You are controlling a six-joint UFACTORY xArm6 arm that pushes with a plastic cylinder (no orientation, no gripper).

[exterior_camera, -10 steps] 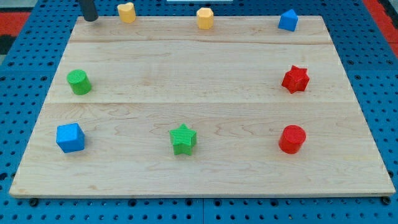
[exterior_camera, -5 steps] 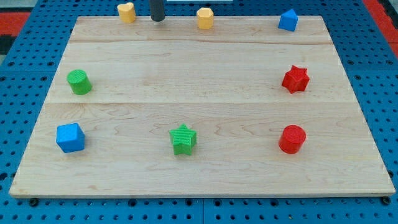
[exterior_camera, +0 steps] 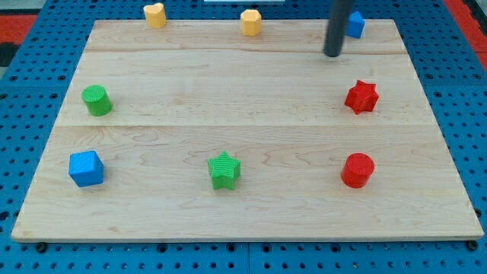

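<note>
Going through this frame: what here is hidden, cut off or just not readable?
- Blue block, camera view: the rod covers its left part, so its shape stays unclear.
- Whether my tip touches that block: it does not, only the rod above it overlaps the block in view.
- Rod's upper part and the arm: cut off by the view's top.
- Yellow blocks: too small for exact shape.

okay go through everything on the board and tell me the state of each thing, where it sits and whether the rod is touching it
my tip: on the board near the view's top right, touching no block, nearest the blue block.
blue block: top edge, partly behind the rod.
yellow heart: top left edge, apart.
yellow block: top middle, apart.
red star: right side.
red cylinder: bottom right, upright.
green star: bottom middle.
green cylinder: left side, upright.
blue cube: bottom left.
</note>
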